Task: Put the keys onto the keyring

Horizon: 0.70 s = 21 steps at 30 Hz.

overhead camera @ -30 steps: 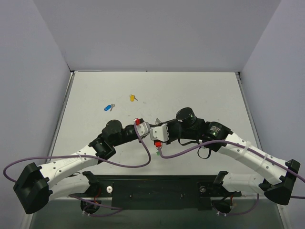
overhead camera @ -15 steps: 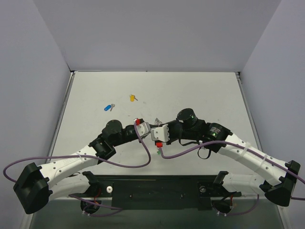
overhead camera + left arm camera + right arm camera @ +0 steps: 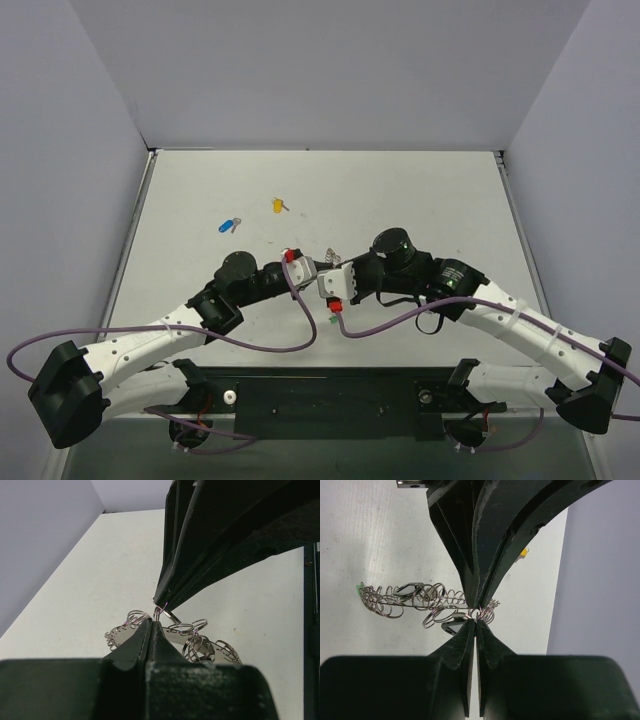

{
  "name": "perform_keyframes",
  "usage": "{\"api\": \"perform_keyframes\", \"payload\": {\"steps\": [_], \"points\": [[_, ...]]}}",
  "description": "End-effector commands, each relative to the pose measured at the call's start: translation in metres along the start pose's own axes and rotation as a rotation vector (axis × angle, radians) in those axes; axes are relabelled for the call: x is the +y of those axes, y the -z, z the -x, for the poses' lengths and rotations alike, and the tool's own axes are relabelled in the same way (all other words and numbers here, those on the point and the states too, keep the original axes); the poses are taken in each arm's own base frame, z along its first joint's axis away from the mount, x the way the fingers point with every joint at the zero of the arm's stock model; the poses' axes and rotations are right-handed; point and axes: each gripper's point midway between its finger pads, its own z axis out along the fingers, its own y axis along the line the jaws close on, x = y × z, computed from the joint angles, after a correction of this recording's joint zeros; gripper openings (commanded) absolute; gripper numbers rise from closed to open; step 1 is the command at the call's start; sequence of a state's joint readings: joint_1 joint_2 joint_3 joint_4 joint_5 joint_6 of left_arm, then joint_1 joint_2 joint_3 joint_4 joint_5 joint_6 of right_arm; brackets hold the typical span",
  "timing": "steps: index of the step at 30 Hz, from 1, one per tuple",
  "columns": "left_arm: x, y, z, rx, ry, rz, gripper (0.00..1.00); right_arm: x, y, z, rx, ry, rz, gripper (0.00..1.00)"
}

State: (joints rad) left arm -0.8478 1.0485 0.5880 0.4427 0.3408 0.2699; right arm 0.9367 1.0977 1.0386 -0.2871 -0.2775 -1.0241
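Note:
A tangle of silver split rings, the keyring, sits between my two grippers mid-table. In the left wrist view my left gripper is shut on a small ring of the keyring. My right gripper is shut on the same small ring from the opposite side, tip to tip with the left fingers. A green key head shows at the far end of the ring tangle. The blue key and the yellow key lie loose on the table, far left of the grippers.
The right fingers fill the upper part of the left wrist view. The yellow key peeks out behind the left fingers. Purple cables hang from both wrists. Walls enclose the white table on three sides.
The right wrist has shifted slightly down and to the right. The left gripper stays shut on the ring, the right has just closed on it, and the loose keys have not moved.

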Motion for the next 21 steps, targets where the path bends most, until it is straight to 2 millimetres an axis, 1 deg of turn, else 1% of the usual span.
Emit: {"api": "perform_keyframes", "payload": {"steps": [1, 6, 9, 16, 21], "points": [[0.015, -0.001, 0.051, -0.151, -0.033, 0.032, 0.00, 0.005, 0.004, 0.003, -0.021, 0.044, 0.010, 0.00], [0.016, -0.001, 0.054, -0.165, -0.022, 0.026, 0.00, 0.008, 0.005, 0.003, -0.017, 0.102, 0.029, 0.00], [0.017, 0.000, 0.054, -0.168, -0.013, 0.027, 0.00, 0.013, 0.006, -0.002, 0.000, 0.140, 0.050, 0.00], [0.019, 0.001, 0.057, -0.184, 0.004, 0.029, 0.00, 0.020, 0.007, -0.006, 0.010, 0.212, 0.081, 0.00], [0.020, 0.002, 0.059, -0.200, 0.024, 0.030, 0.00, 0.022, 0.008, -0.011, 0.028, 0.217, 0.086, 0.00]]}}
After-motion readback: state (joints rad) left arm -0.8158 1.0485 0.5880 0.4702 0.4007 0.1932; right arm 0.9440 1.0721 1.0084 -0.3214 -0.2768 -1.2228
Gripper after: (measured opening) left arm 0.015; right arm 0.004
